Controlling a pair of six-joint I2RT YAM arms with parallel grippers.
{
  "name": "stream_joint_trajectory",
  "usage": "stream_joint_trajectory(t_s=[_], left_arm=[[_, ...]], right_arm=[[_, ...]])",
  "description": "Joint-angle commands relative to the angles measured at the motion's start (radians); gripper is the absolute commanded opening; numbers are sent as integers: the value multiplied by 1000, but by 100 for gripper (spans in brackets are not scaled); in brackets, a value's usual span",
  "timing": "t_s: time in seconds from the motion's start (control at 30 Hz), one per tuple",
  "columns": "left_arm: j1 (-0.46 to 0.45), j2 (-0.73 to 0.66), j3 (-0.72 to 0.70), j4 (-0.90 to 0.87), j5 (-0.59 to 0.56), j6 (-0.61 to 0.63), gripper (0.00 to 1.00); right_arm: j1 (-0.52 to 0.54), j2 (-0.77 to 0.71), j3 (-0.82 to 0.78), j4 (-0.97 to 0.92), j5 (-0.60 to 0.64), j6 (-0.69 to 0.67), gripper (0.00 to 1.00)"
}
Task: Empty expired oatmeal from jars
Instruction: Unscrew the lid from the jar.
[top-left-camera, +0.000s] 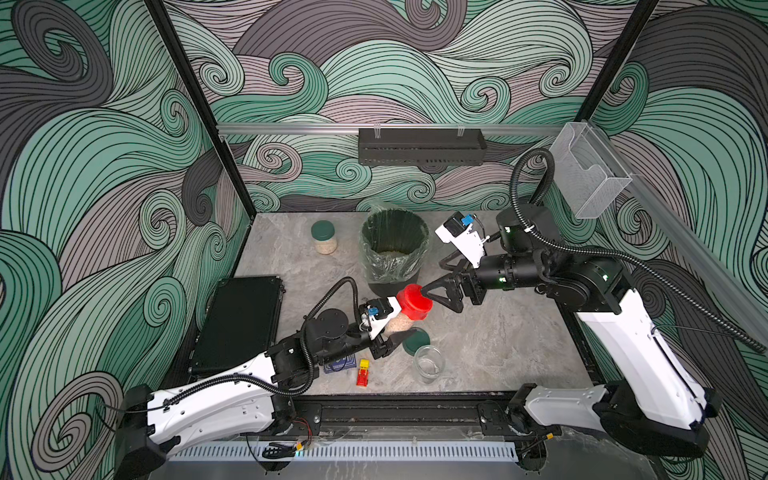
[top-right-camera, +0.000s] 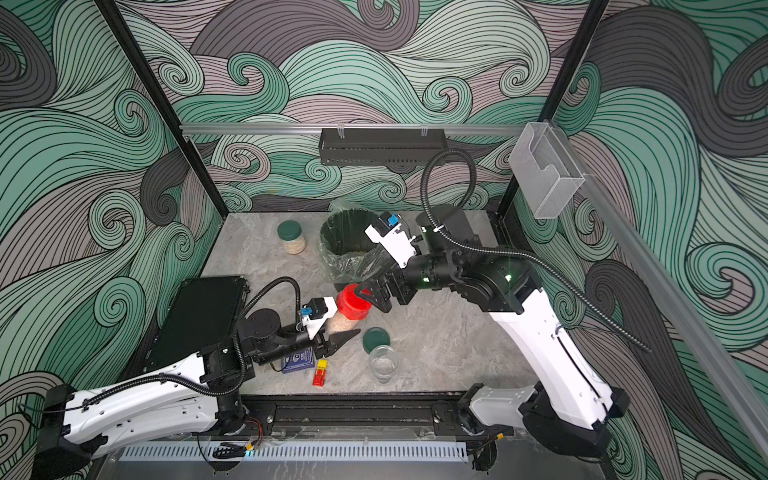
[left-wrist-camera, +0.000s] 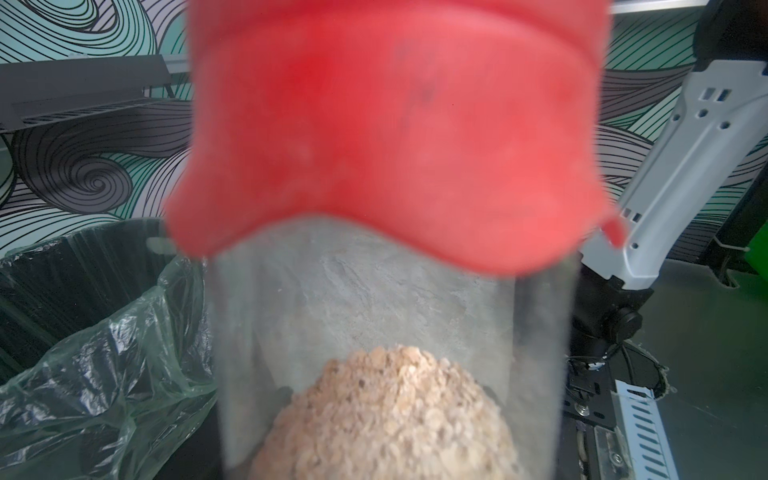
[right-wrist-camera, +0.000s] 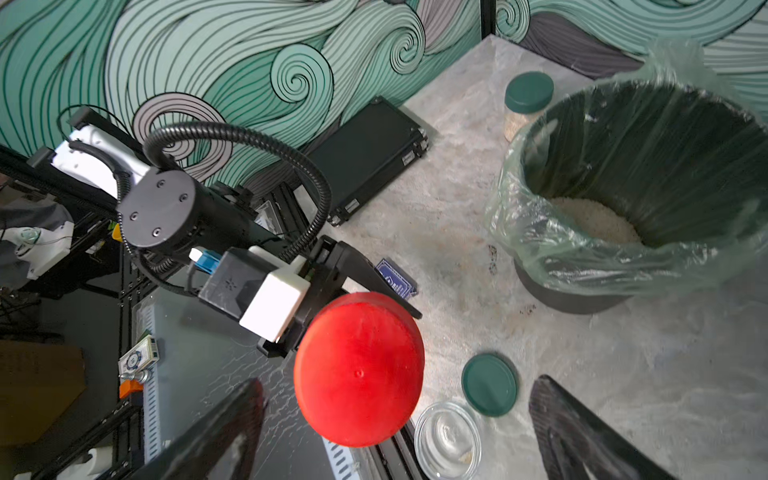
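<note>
My left gripper (top-left-camera: 397, 332) is shut on the clear jar with the red lid (top-left-camera: 412, 302), which it holds tilted above the table in front of the bin. Oatmeal (left-wrist-camera: 386, 419) lies heaped in the jar's lower end. My right gripper (top-left-camera: 434, 277) is open, its fingers near the red lid (right-wrist-camera: 359, 370) but not yet around it. A second jar (top-left-camera: 323, 237) with a green lid and oatmeal stands at the back left. A third jar (top-left-camera: 429, 363) stands open and nearly empty near the front, its green lid (top-left-camera: 416, 341) flat beside it.
A black bin (top-left-camera: 374, 257) with a clear liner stands at the back centre with oatmeal (right-wrist-camera: 594, 220) at its bottom. A black case (top-left-camera: 241, 320) lies at the left. A blue card box (top-left-camera: 340, 365) and a red-and-yellow toy (top-left-camera: 363, 372) lie under the left arm.
</note>
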Motion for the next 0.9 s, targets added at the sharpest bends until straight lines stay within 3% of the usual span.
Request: stream_joint_trajectory(t_s=[0.0, 0.47, 0.8, 0.87], left_arm=[[6, -3, 28, 38, -4, 10, 54], [4, -6, 35, 15, 10, 10, 55], [4, -9, 35, 11, 9, 12, 55], [4, -10, 36, 13, 9, 11, 55]], right_arm=[[19, 22, 5, -62, 50, 37, 99], [68, 100, -7, -32, -33, 20, 99], [76, 107, -20, -33, -87, -5, 83], [78, 106, -26, -34, -98, -3, 85]])
